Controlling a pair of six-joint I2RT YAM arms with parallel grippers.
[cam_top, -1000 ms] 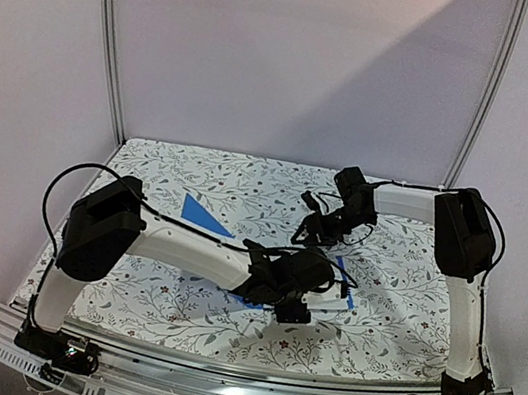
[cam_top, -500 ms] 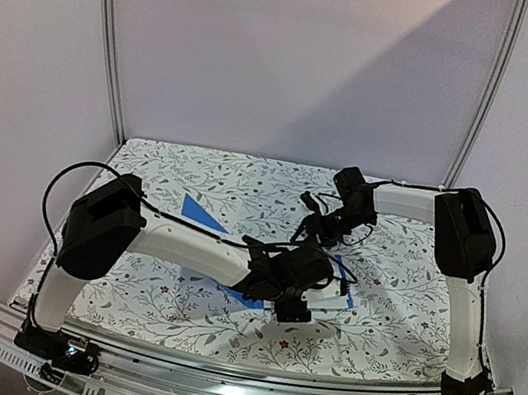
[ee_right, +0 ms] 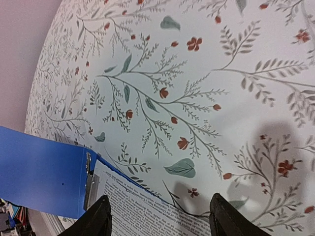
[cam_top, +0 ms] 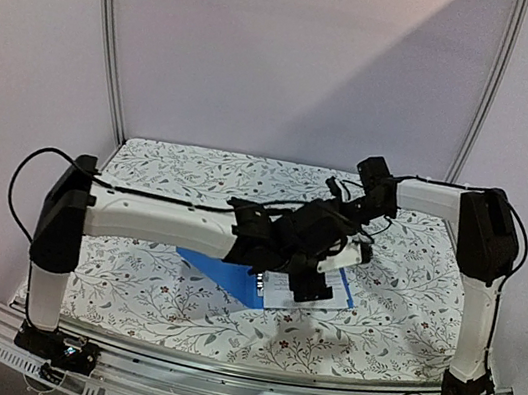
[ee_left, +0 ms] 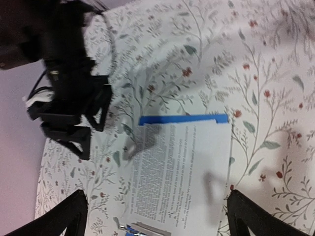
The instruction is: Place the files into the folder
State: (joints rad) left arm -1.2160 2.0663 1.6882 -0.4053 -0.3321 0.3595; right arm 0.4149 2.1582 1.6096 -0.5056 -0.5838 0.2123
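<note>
The files [ee_left: 187, 172], white sheets with printed text, lie flat on the open blue folder [cam_top: 221, 272], under its metal clip [ee_right: 90, 183]. A blue strip of the folder [ee_left: 183, 119] shows along the files' far edge, and its open cover [ee_right: 39, 169] lies to one side. My left gripper [ee_left: 157, 223] hovers open above the files [cam_top: 327, 291], holding nothing. My right gripper [ee_right: 165, 219] is open over the cloth just beyond the files' edge [ee_right: 142, 209], also holding nothing. In the top view the left gripper [cam_top: 304, 283] partly hides the files, and the right gripper [cam_top: 335, 209] is behind it.
A floral cloth [cam_top: 155, 301] covers the table. The right arm's black gripper body [ee_left: 69, 113] stands close beside the folder in the left wrist view. White walls and a metal frame [cam_top: 108, 40] enclose the back and sides.
My left arm has lifted and stretched out to the right over the folder, uncovering more of the blue folder and the files. My right arm has drawn back to the right and its jaws have widened.
</note>
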